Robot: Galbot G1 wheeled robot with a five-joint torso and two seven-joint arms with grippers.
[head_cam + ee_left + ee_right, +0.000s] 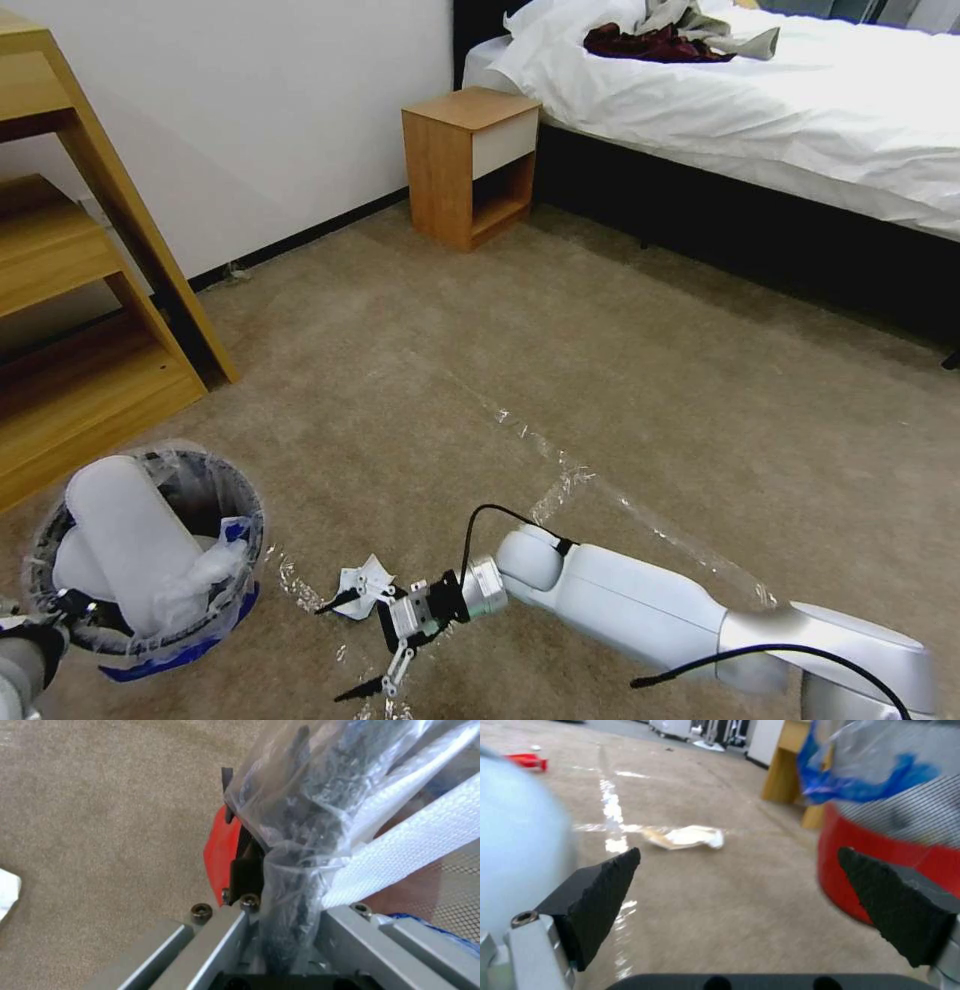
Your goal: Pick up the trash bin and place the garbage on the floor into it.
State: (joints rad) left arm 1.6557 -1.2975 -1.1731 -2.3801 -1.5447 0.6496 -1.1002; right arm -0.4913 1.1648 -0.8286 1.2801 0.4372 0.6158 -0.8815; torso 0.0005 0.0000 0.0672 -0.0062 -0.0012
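The trash bin, red with a crinkly clear liner, hangs at the lower left of the head view with white slippers inside. My left gripper is shut on its rim; in the left wrist view the gripper clamps the dark rim and the bag. My right gripper is open low over the floor, just right of the bin. A crumpled white paper lies beside one fingertip. In the right wrist view the paper lies ahead of the open gripper, with the bin alongside.
A wooden shelf unit stands at the left, a nightstand against the wall and a bed at the back right. Shiny tape lines cross the carpet. A red piece of litter lies farther off.
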